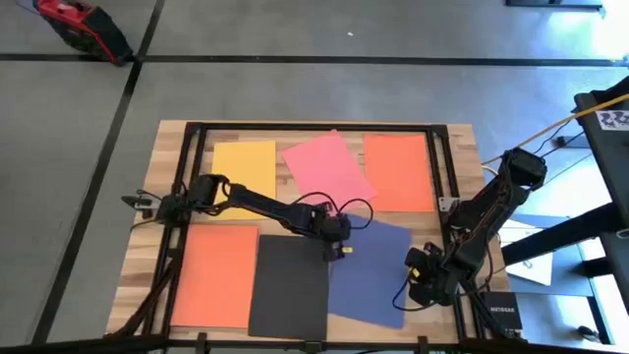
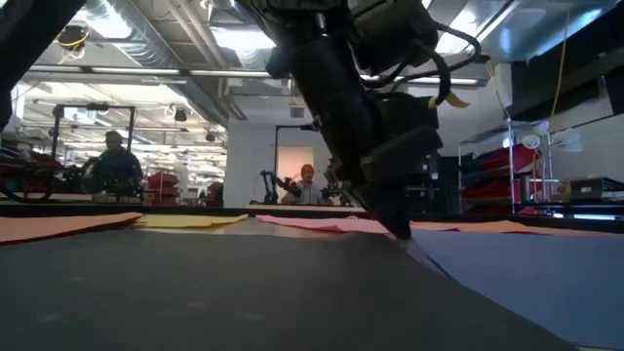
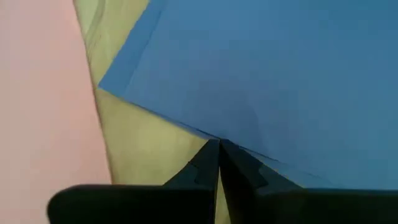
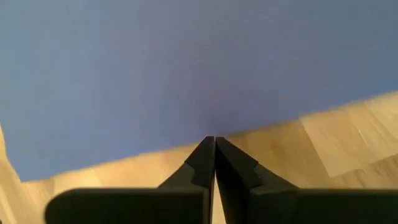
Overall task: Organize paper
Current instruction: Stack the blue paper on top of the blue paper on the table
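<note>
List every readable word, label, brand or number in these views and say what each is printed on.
"NETGEAR": on the black box at the table's right front corner, faint and only just legible.
White tag on the dark stand at the right edge: printed pattern, too small to read.
The paper sheets carry no text.

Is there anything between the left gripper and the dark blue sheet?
Nothing visible. The left gripper, fingers together, is right at the edge of the dark blue sheet, with only bare wooden tabletop beside it.
</note>
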